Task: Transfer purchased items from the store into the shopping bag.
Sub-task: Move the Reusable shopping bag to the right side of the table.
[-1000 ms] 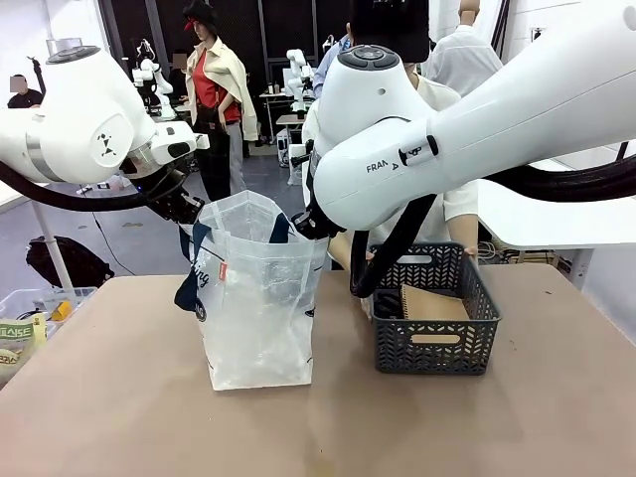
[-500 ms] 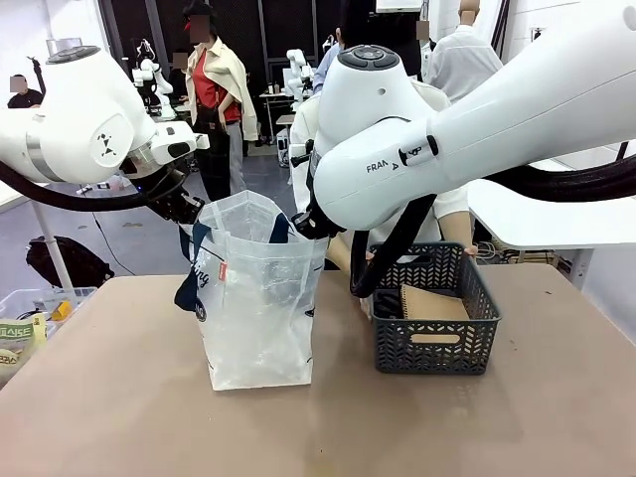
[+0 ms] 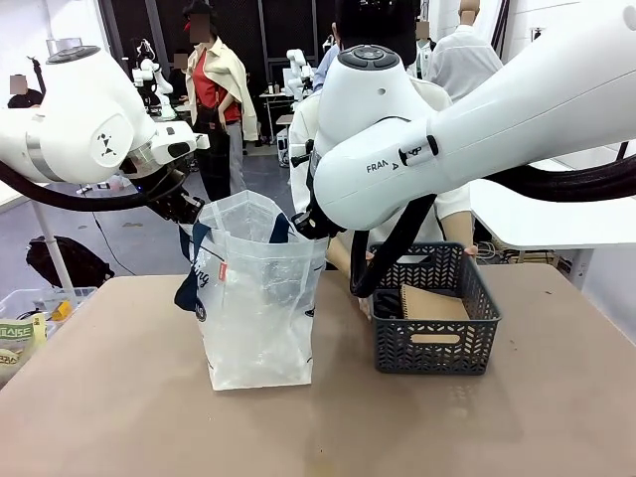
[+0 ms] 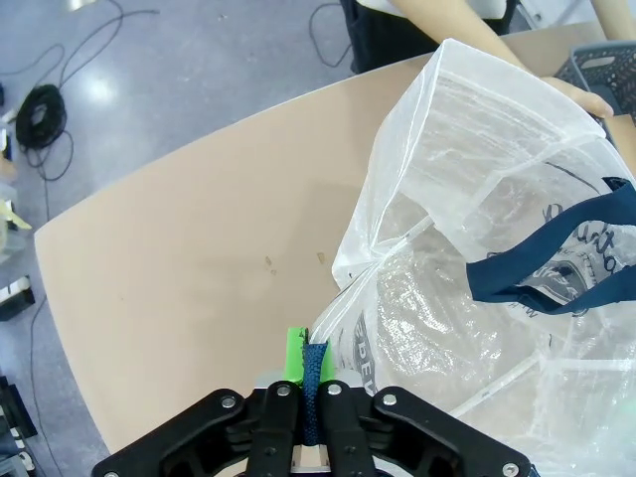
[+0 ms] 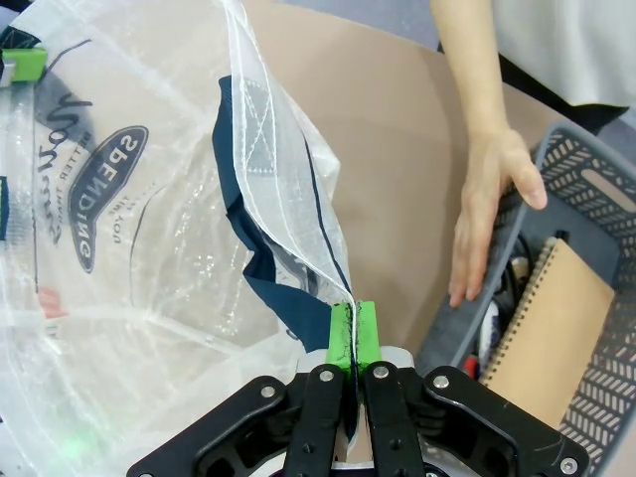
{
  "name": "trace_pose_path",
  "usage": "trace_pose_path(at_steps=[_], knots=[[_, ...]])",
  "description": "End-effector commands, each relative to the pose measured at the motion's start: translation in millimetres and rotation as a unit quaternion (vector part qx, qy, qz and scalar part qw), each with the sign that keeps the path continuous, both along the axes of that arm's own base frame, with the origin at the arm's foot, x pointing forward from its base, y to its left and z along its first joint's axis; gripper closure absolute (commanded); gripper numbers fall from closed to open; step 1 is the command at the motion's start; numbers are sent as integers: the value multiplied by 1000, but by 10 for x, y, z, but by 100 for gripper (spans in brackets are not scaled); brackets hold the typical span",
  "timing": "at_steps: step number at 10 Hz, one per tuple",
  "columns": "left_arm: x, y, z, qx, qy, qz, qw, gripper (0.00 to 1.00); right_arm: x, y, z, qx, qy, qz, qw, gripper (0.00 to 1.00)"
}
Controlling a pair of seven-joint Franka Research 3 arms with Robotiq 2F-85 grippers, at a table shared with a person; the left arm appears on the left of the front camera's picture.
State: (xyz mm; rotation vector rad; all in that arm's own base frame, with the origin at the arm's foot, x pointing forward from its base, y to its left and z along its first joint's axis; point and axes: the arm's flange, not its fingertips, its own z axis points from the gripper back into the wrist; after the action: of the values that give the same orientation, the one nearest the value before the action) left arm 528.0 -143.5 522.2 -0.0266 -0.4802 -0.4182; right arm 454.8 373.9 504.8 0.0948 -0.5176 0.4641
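The left gripper (image 4: 311, 360) clenched the shopping bag (image 3: 258, 298) by its navy strap (image 4: 316, 376), and the right gripper (image 5: 353, 338) clenched its opposite rim, spreading it open beside the lattice basket (image 3: 434, 348). The basket held a tan spiral notebook (image 5: 545, 328), and a person's hand (image 5: 492, 209) rested on its rim.

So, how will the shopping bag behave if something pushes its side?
Probably floppy: the shopping bag is thin crinkled film, its top pinched by the left end effector and right end effector. Likely light and easy to tip: it looks nearly empty.

Front camera looks across the table (image 3: 119, 417); both wrist cameras look down, close, sharing the shopping bag (image 3: 258, 308).
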Motion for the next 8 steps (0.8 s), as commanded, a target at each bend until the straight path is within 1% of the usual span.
trace_pose_path(at_steps=[1,8], knots=[[-8,23,27,2,0,2,1000,100,-4,13,-13,1,2,1,1000,100],[-8,23,27,2,0,2,1000,100,-4,13,-13,1,2,1,1000,100]])
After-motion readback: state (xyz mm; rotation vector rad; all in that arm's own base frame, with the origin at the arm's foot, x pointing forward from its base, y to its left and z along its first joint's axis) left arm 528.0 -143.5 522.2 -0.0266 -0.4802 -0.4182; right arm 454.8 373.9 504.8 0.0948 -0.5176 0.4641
